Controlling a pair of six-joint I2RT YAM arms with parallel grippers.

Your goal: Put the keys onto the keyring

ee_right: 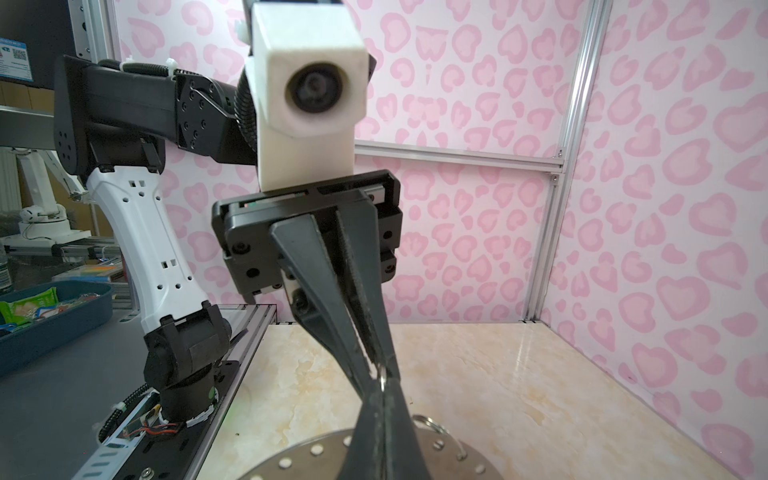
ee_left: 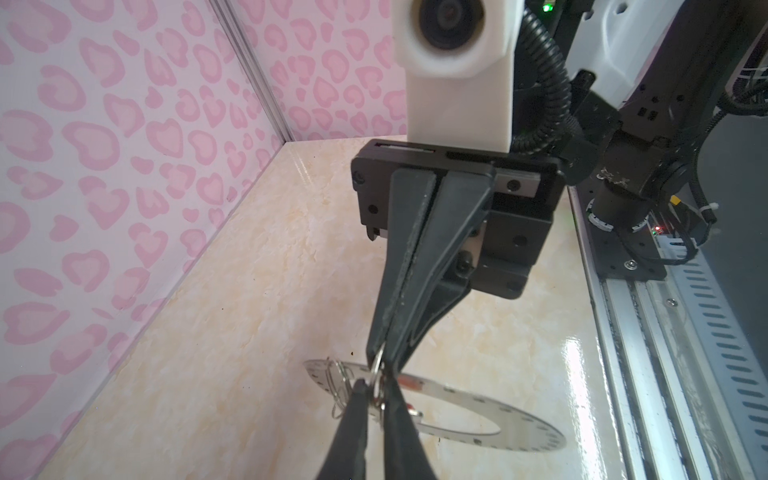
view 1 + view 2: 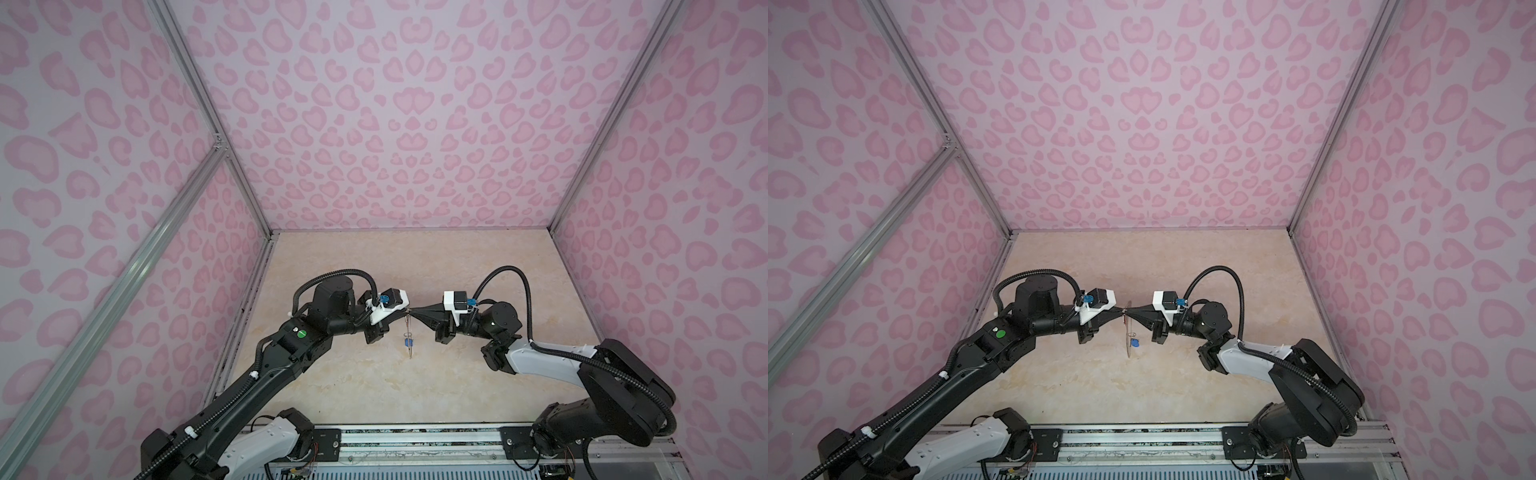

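Both grippers meet tip to tip in the air above the table. My left gripper (image 3: 404, 312) (image 2: 375, 383) is just closing on a small wire loop (image 2: 377, 374) at the edge of the keyring (image 2: 498, 419). My right gripper (image 3: 415, 311) (image 1: 382, 388) is shut on the same loop (image 1: 383, 376) from the opposite side. The grey disc hangs edge-on below them in both top views (image 3: 409, 332) (image 3: 1128, 332). A key with a blue tag (image 3: 408, 342) (image 3: 1134, 343) dangles beside the disc. A red-orange patch (image 2: 409, 381) shows by the disc, mostly hidden behind a left finger.
More wire loops (image 2: 336, 386) (image 1: 432, 424) hang on the disc's rim. The beige marble table (image 3: 374, 386) lies inside pink patterned walls (image 3: 395, 124). An aluminium rail (image 3: 415, 440) with both arm bases runs along the front edge.
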